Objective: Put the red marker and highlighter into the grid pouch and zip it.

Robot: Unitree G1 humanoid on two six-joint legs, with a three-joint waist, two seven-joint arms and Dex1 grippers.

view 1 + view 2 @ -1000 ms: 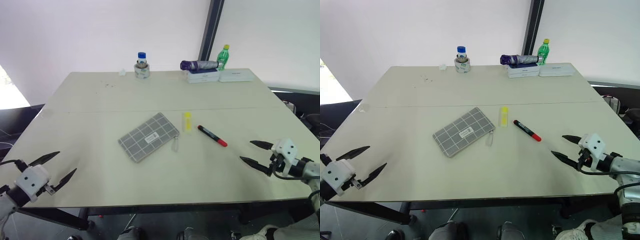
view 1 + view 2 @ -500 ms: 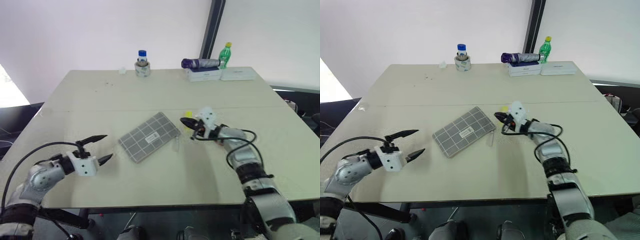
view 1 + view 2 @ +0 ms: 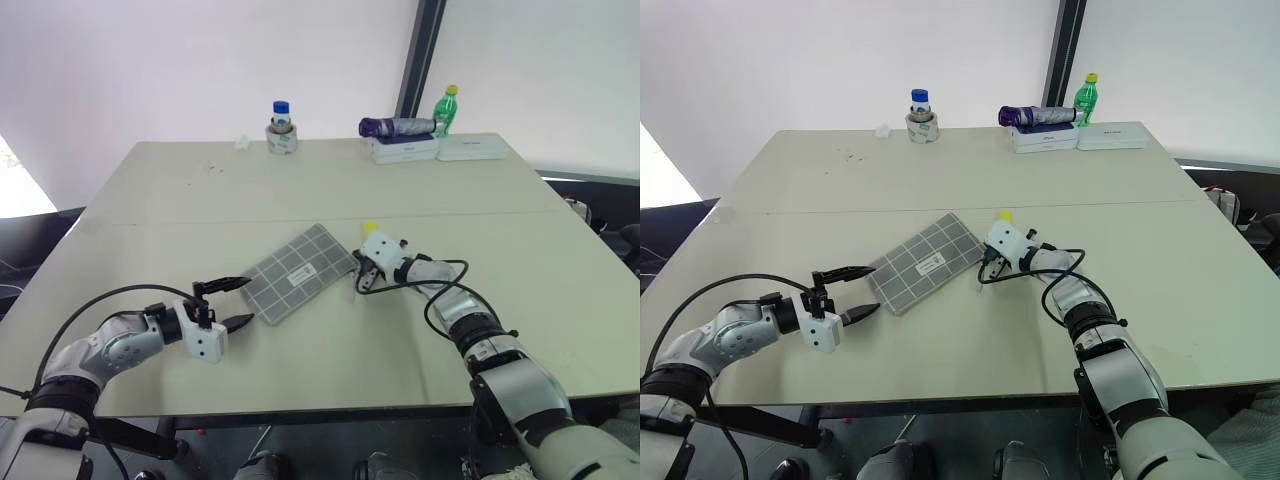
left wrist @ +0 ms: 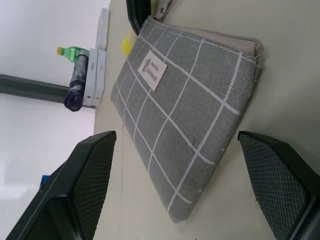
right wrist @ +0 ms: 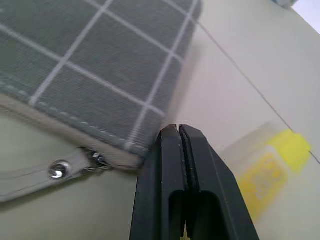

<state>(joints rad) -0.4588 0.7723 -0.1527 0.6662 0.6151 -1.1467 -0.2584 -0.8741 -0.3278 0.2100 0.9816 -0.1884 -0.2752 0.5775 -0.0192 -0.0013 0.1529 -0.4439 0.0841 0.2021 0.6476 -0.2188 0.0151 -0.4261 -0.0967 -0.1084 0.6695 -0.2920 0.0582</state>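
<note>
1. The right end effector (image 5: pixel 179 131) has its fingers pressed together with nothing between them, tips at the zipper-end corner of the grid pouch (image 3: pixel 297 274); the zipper pull tab (image 5: pixel 40 176) lies just beside the tips, not pinched.
2. The left end effector (image 3: pixel 234 304) is spread wide, pointing at the pouch's near short end, close but apart.
3. The highlighter (image 5: pixel 267 170) lies on the surface (image 3: pixel 200 190) just beside the right fingers, on the side away from the pouch (the red marker I cannot make out behind that arm).
4. Risks, as I judge them: shut fingers pushing at the corner could slide the flat pouch toward the left end effector; missing the tab leaves the zipper closed; a sweep of the wrist could roll the highlighter off.
5. The pouch's long axis runs diagonally, from the left end effector up to the right one, with the zipper edge along its long side. The highlighter's long axis points away from the robot.
</note>
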